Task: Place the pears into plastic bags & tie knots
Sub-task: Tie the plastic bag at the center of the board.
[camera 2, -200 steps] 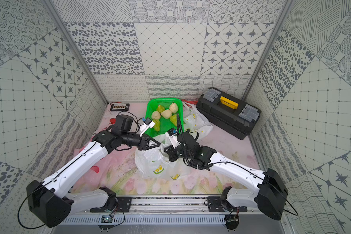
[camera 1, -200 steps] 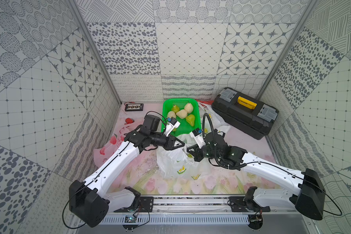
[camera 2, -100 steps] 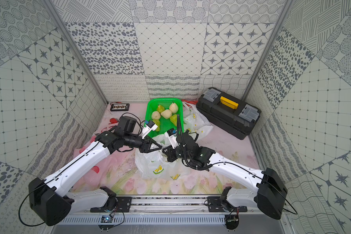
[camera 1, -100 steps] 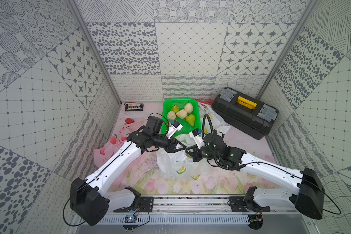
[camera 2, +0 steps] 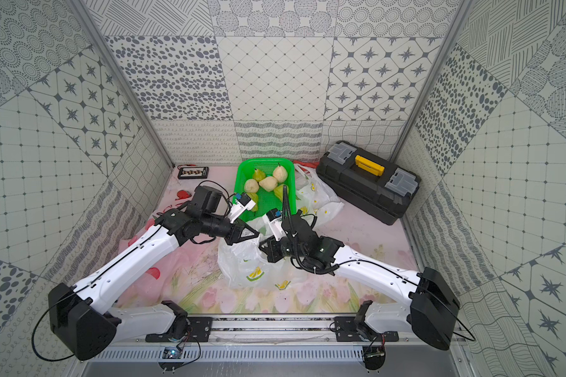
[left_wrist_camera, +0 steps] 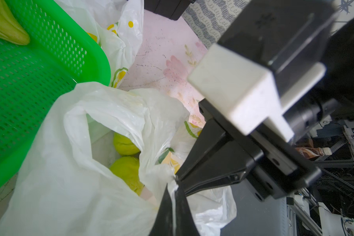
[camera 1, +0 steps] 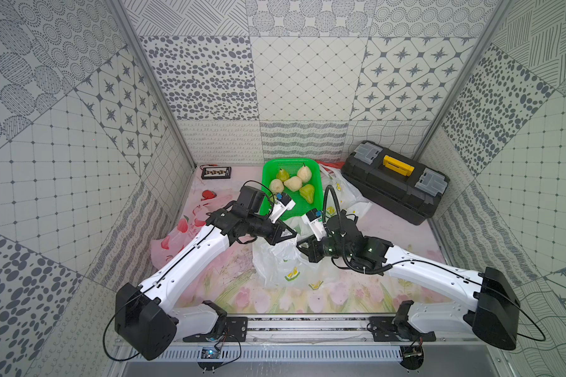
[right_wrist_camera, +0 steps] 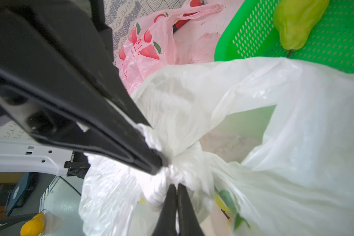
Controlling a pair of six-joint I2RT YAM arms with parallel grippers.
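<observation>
A white plastic bag (camera 1: 281, 267) with lemon prints stands on the mat between my arms, its mouth gathered into a twisted bunch (right_wrist_camera: 178, 163). Two green pears (left_wrist_camera: 125, 141) lie inside it. My left gripper (camera 1: 293, 233) is shut on a strip of the bag's rim (left_wrist_camera: 173, 190). My right gripper (camera 1: 303, 249) meets it tip to tip, its jaws pinched together on the same bunch. Several pears (camera 1: 293, 182) lie in the green basket (camera 1: 265, 173) behind. A pink strawberry bag (camera 1: 180, 228) lies at the left.
A black toolbox (camera 1: 396, 181) with a yellow handle sits at the back right. Another lemon-print bag (camera 1: 343, 192) lies between basket and toolbox. A small black device (camera 1: 216, 172) and a red item (camera 1: 209, 195) lie at the back left.
My left gripper has closed on the bag's rim. The right arm has barely shifted.
</observation>
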